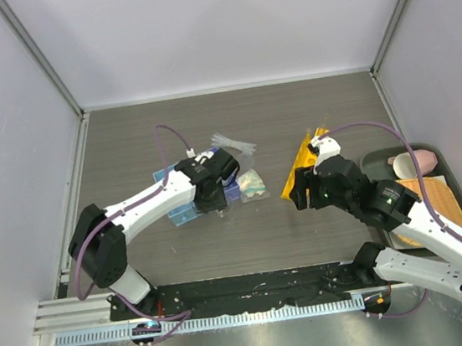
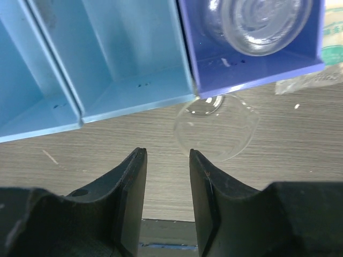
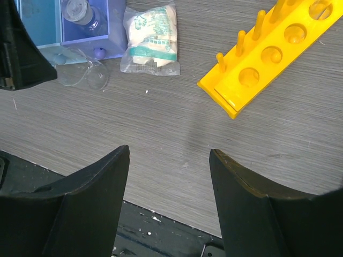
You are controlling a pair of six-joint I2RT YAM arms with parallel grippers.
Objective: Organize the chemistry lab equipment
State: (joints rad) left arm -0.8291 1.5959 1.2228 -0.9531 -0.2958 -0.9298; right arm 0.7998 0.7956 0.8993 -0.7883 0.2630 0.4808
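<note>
My left gripper (image 2: 167, 152) hovers low over the table, jaws apart with only bare table between them. Just beyond its fingertips a clear beaker lies on its side against the edge of a blue divided organizer (image 2: 123, 59). A glass vessel (image 2: 262, 21) stands in the organizer's purple compartment. My right gripper (image 3: 169, 150) is open above bare wood. Ahead of it lie a packet with green-beige contents (image 3: 150, 40) and the yellow rack with round holes (image 3: 273, 53). From above, the left gripper (image 1: 212, 194) is at the organizer (image 1: 180, 206) and the right gripper (image 1: 299, 192) is beside the rack (image 1: 304, 164).
Thin clear tubes (image 1: 234, 145) lie behind the organizer. A dark tray (image 1: 381, 159) at the right holds a pink cup (image 1: 403, 164) and an orange woven mat (image 1: 438, 198). Grey walls close in both sides and the back.
</note>
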